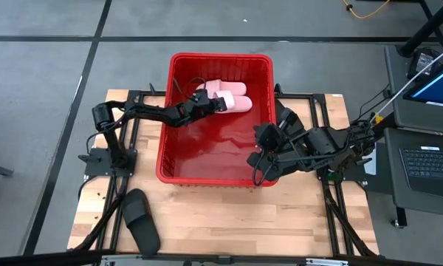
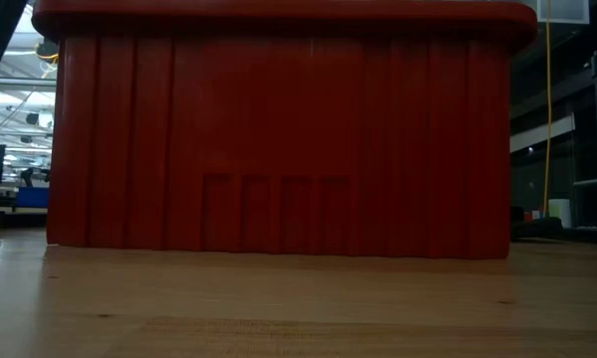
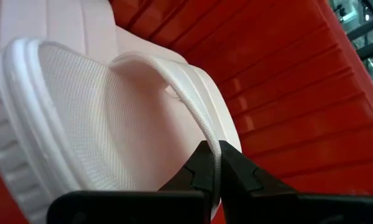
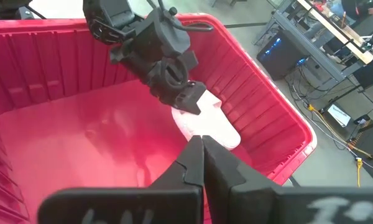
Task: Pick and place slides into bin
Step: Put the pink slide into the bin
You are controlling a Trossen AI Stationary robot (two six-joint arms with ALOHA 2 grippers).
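The red bin (image 1: 170,159) stands in the middle of the table and fills the low view (image 2: 279,139). Two pale pink slides (image 1: 229,96) are inside it by its far wall. My left gripper (image 1: 204,100) reaches into the bin from the left and is shut on one pink slide (image 3: 81,106). My right gripper (image 4: 202,163) is shut and empty over the bin's near right part (image 1: 260,154), pointing at the pink slide (image 4: 208,124). One black slide (image 1: 140,220) lies on the table at the near left. The other black slide lies right of the bin, partly hidden under my right arm. My left gripper pinches the thin edge of the pink slide's strap (image 3: 212,163) between its two fingertips. The fingers come from the table's left, slanting down into the bin. The slide is tilted, its footbed toward the wrist camera. I cannot tell whether it rests on the bin floor.
The bin's tall walls (image 4: 261,93) surround the left gripper. Bare wooden tabletop (image 1: 280,222) lies in front of the bin. A desk with a laptop (image 1: 428,159) stands to the right of the table.
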